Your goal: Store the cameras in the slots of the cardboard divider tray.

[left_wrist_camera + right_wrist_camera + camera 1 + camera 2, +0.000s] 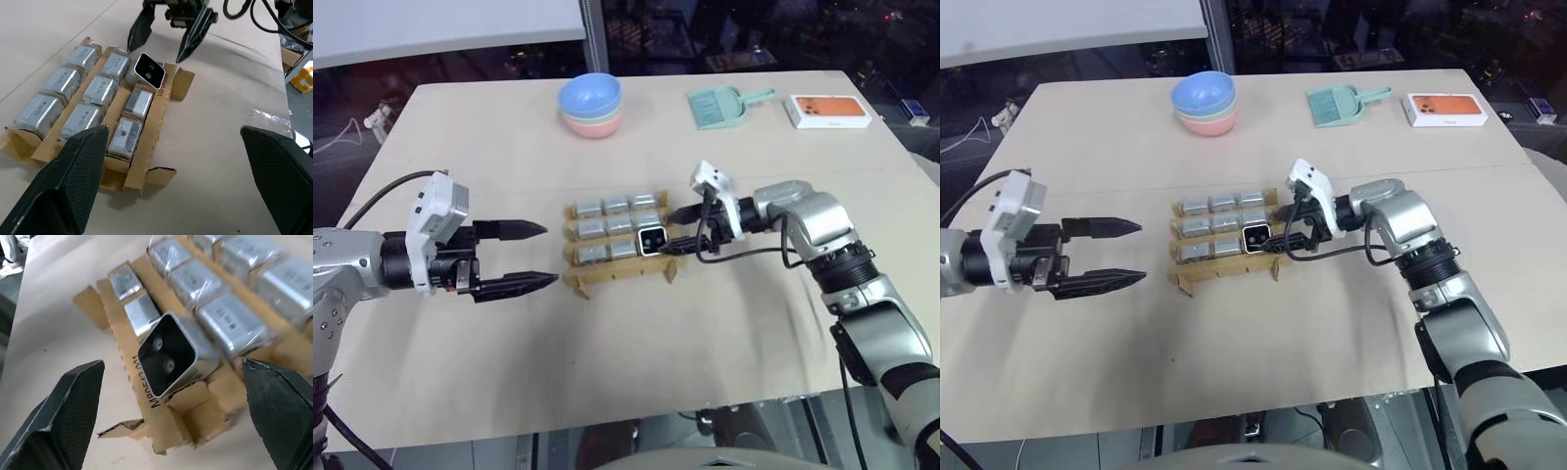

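Nearly done: cardboard tray (619,257) at table centre holding all nine cameras (617,224), last one (652,240) tilted at its four o'clock corner, unseated; right gripper (681,228) spread beside it, left gripper (544,256) spread, idle at nine o'clock.

silver-grey cameras (617,225), brown cardboard divider tray (607,275)

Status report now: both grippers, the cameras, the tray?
Left gripper open, beside cardboard divider tray. Right gripper open, either side of tilted camera, not seated. Other cameras slotted. Nothing in the way.
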Controlling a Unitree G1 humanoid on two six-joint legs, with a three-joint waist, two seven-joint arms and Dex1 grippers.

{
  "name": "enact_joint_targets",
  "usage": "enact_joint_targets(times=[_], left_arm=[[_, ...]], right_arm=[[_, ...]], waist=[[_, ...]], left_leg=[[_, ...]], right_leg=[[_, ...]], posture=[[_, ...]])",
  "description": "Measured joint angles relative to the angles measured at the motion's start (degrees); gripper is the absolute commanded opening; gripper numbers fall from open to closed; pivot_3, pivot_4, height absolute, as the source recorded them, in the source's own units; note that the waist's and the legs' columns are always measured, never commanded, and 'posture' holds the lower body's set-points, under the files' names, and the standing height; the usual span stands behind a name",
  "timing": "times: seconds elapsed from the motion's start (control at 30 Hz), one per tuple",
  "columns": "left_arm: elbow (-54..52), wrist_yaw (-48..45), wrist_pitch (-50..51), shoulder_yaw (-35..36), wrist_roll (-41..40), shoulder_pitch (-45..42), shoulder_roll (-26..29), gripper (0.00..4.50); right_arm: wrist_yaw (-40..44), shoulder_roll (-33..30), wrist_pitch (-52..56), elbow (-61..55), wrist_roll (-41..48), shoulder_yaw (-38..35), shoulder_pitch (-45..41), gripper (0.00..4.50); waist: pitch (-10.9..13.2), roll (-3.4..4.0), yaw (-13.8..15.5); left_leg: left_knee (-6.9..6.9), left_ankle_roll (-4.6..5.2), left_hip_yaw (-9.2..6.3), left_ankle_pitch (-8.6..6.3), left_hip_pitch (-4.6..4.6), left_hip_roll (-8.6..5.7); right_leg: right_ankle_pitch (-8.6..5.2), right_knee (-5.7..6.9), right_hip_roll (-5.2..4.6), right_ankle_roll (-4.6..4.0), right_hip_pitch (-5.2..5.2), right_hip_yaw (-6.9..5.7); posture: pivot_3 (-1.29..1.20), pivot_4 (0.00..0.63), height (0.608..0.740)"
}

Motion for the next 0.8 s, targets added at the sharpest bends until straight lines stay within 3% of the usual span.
enact_joint_targets(times=[0.67,0.8], left_arm=[[1.05,-1.10,-0.20,-2.14,0.29,-1.94,0.32,4.46],[1.13,-1.10,-0.28,-2.24,0.30,-1.95,0.32,4.50]], right_arm=[[-3.15,2.42,5.71,-3.90,3.50,-1.26,1.49,4.50],[-4.01,2.72,5.92,-3.90,3.52,-1.67,1.71,3.43]], waist=[[0.00,0.00,-0.16],[-0.01,-0.01,-0.14]], left_leg=[[-0.01,-0.01,0.00,0.00,0.02,0.01],[-0.01,0.00,-0.01,0.00,0.02,0.01]], right_leg=[[0.00,0.01,0.02,0.00,0.00,0.01],[0.00,0.01,0.01,0.00,0.00,0.01]], posture=[[0.00,0.150,0.740],[0.00,0.150,0.740]])
